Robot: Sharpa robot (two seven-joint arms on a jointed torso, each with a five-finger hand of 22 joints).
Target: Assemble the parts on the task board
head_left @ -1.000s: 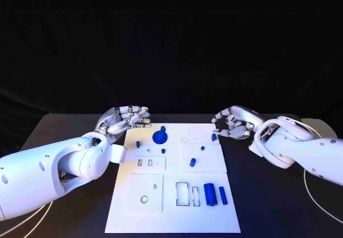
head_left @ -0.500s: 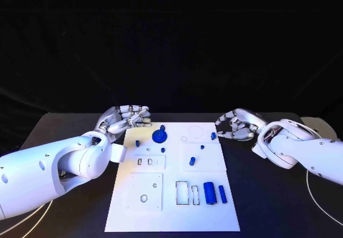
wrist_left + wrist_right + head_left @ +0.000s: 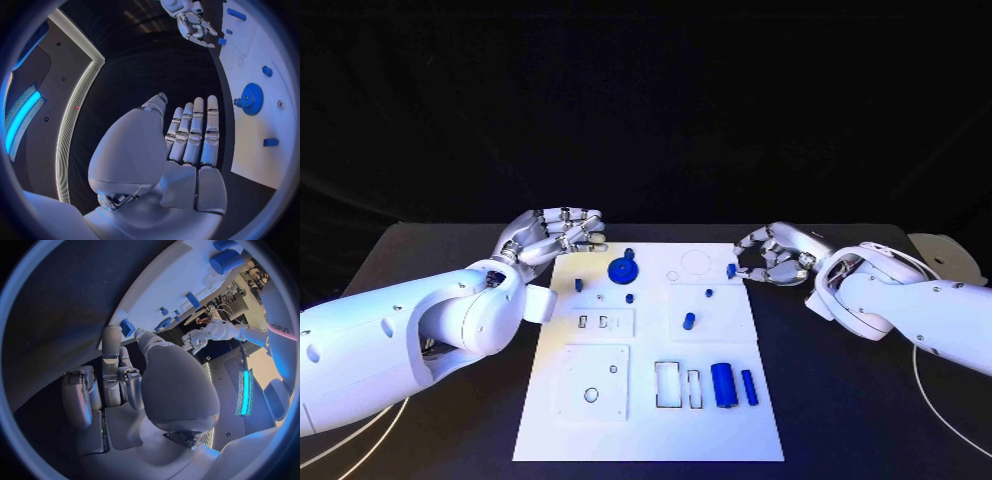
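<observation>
Right hand (image 3: 769, 258) drew back off task board (image 3: 646, 440) toward 3 o'clock, now just beside board's right edge, fingers curled, apart from small blue part (image 3: 731, 270) at that edge; earlier fingertips hung over that part. Left hand (image 3: 557, 235) stayed still, fingers curled, off board's far-left corner

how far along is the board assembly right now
Early on, it seems. On the task board the blue gear looks seated near the far edge, though I cannot confirm it. The right hand is at a small blue part by the board's far right edge; whether it grips it is unclear. The left hand holds nothing. The large cylinder, the slim bar and the loose peg lie unplaced.
</observation>
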